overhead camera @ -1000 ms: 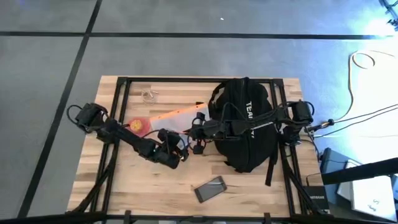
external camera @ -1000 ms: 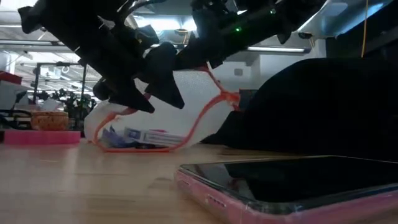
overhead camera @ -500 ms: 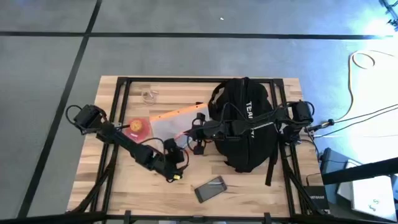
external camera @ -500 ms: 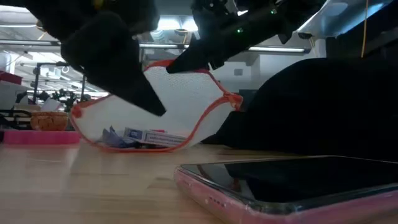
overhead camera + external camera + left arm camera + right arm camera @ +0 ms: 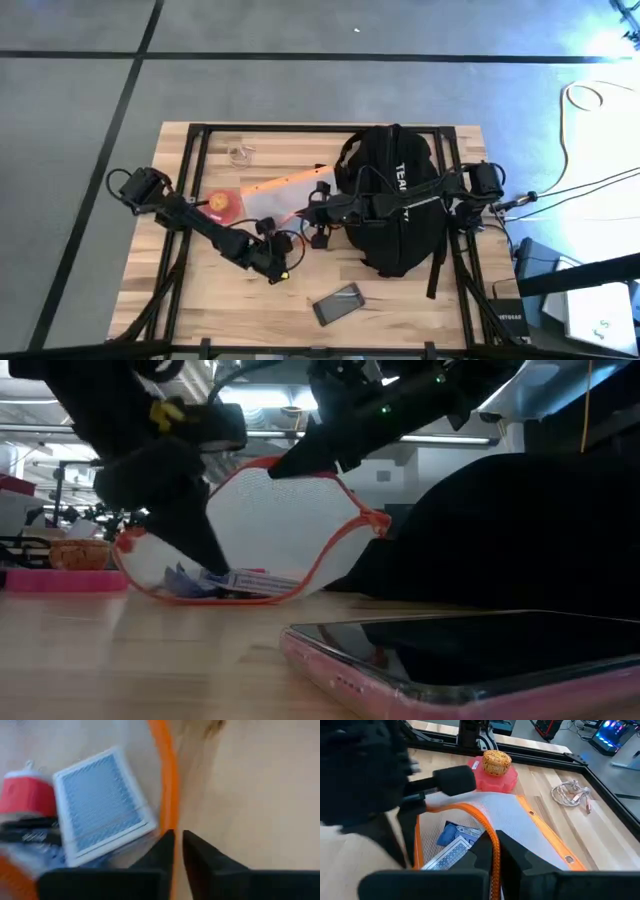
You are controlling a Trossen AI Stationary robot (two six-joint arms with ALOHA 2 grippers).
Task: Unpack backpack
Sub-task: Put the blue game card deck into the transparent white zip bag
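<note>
The right gripper pinches the mesh pouch's (image 5: 485, 815) orange rim between near-closed fingers, likely holding it open beside the backpack (image 5: 400, 200); the left gripper is at the pouch, holding nothing.

White lettering "TEA…" on backpack (image 5: 395, 200) top, high view; rest unreadable.

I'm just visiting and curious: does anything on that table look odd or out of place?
One thing: the white mesh pouch with orange trim isn't lying flat. The right hand pinches its orange edge, so it stands open beside the backpack, a card box inside. The phone lies near the front edge.
</note>
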